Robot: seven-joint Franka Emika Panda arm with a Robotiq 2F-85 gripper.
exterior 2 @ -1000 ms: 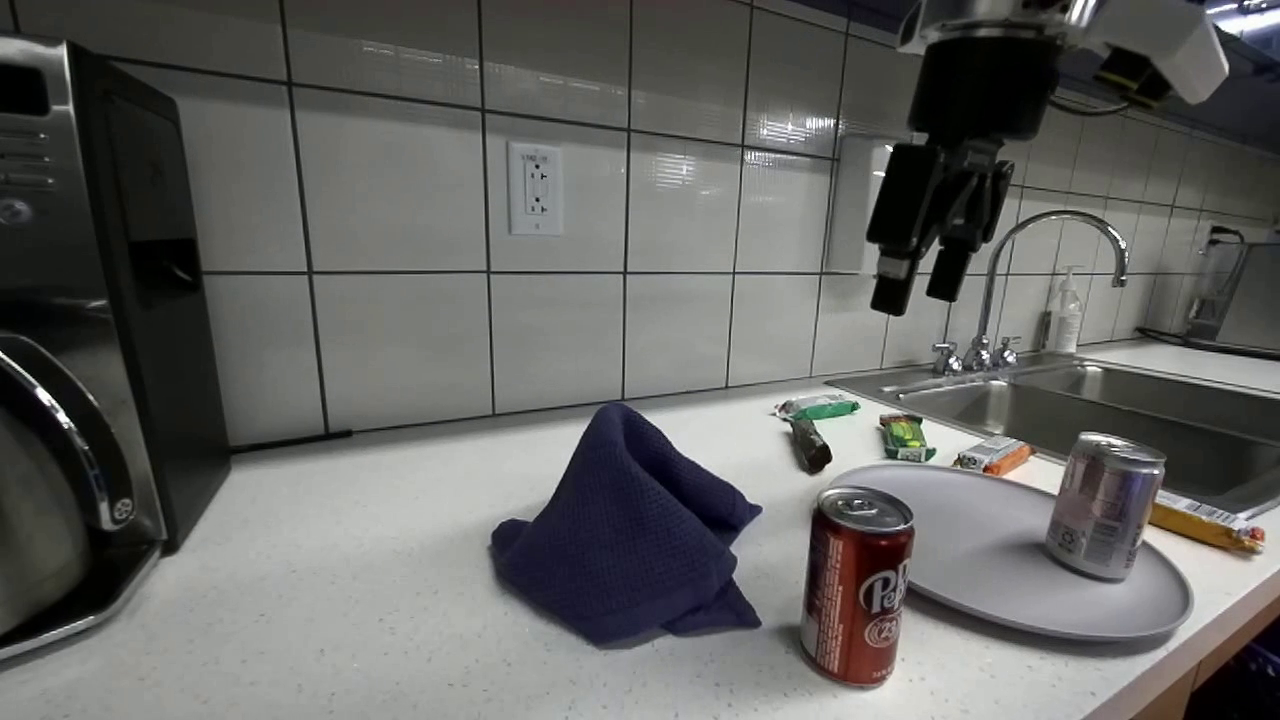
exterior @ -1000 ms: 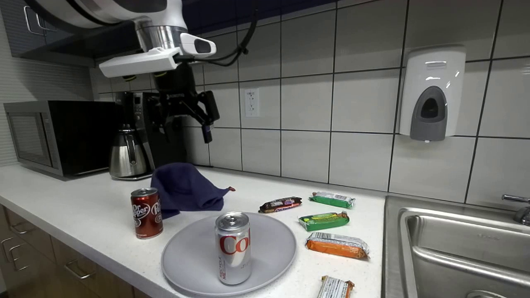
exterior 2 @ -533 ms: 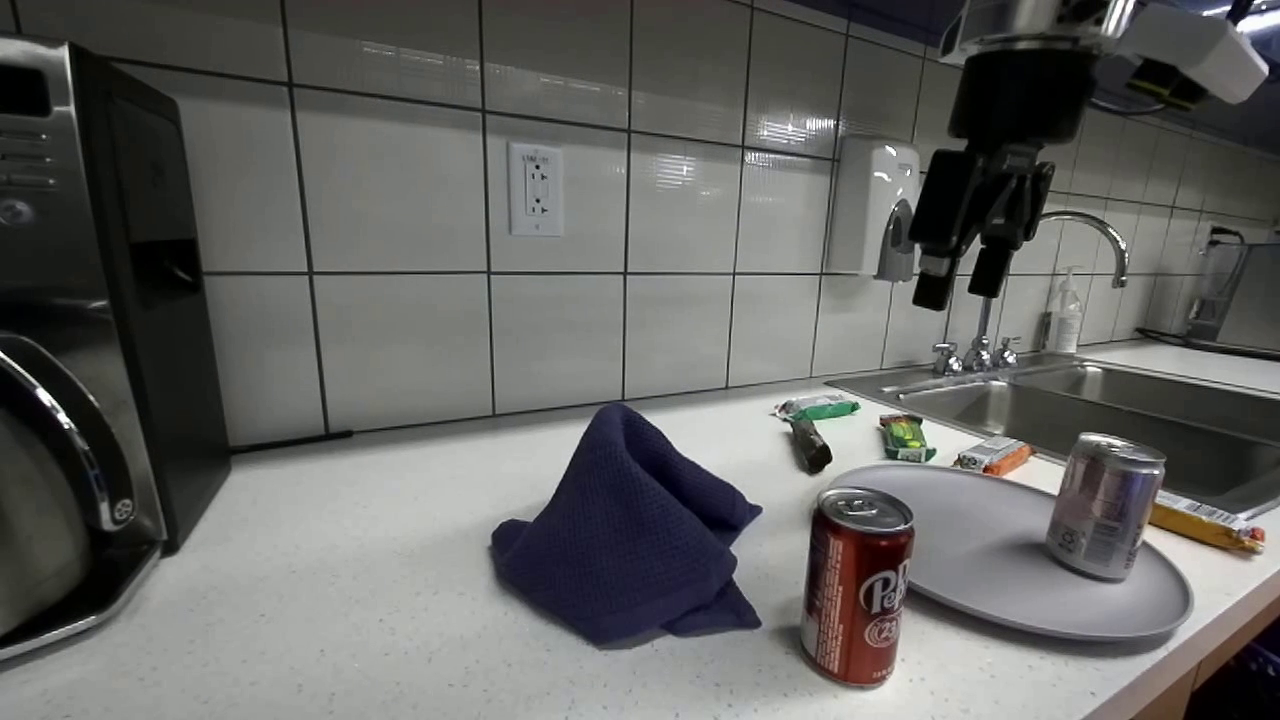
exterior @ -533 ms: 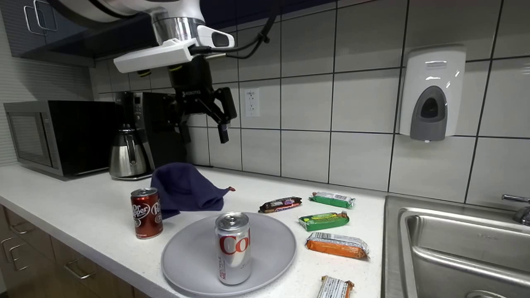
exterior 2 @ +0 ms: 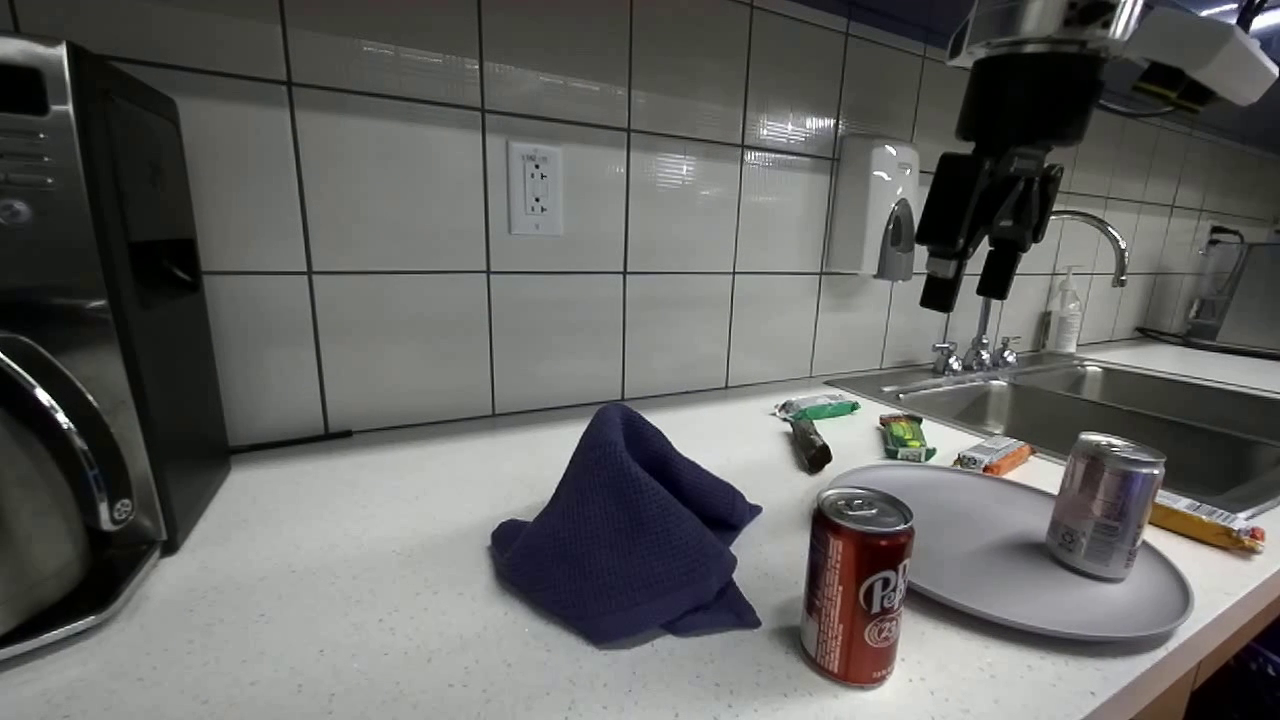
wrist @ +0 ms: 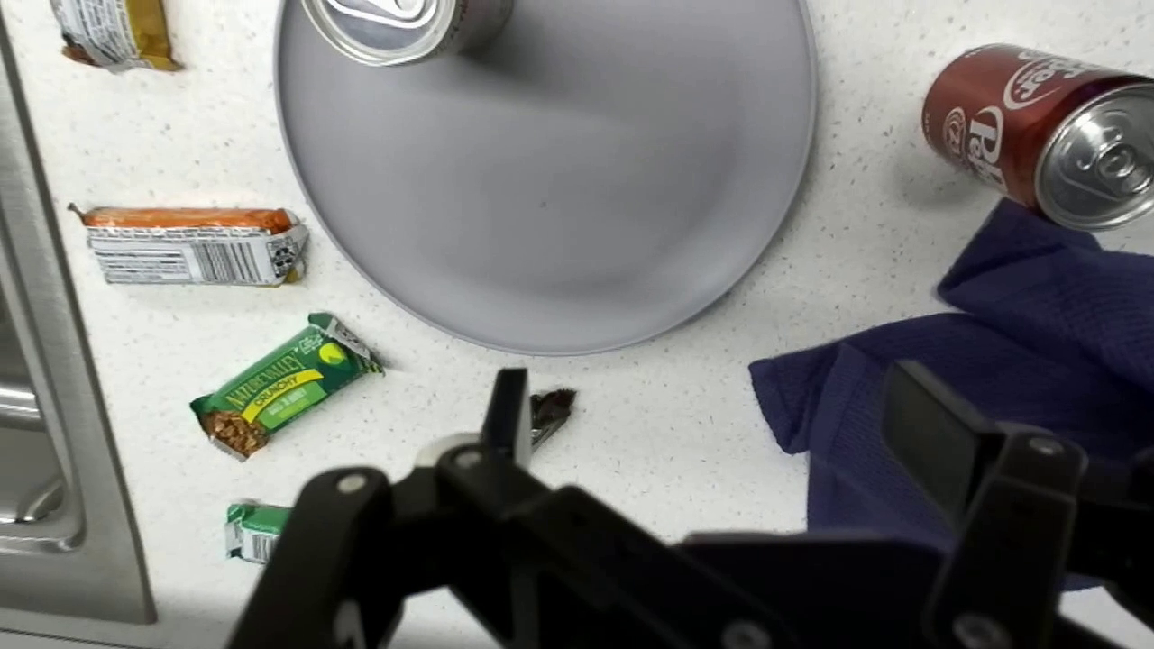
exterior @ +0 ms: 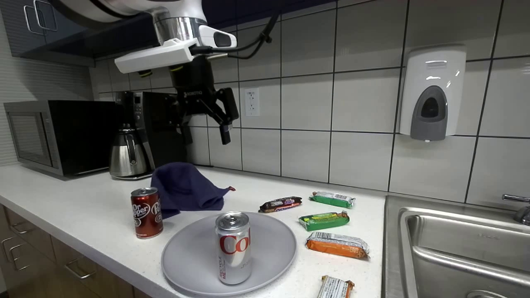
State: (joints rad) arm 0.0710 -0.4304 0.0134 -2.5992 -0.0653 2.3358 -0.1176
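My gripper hangs high above the counter, its jaws wide apart with nothing between them. The crumpled dark blue cloth lies below it; in the wrist view the right finger overlaps that cloth. Beside the cloth stands a red Dr Pepper can, upright and untouched. A round grey plate carries a silver cola can, also upright. In the wrist view the left finger partly hides a dark-wrapped bar, which shows fully in both exterior views.
Several wrapped bars lie between plate and sink, among them a green one and an orange one. A coffee maker and a microwave stand along the counter. A soap dispenser hangs on the tiled wall.
My gripper has shifted to the right in both exterior views, mostly in the earlier half second, then hardly at all. It has stayed open. The cans, cloth, plate and bars have not moved.
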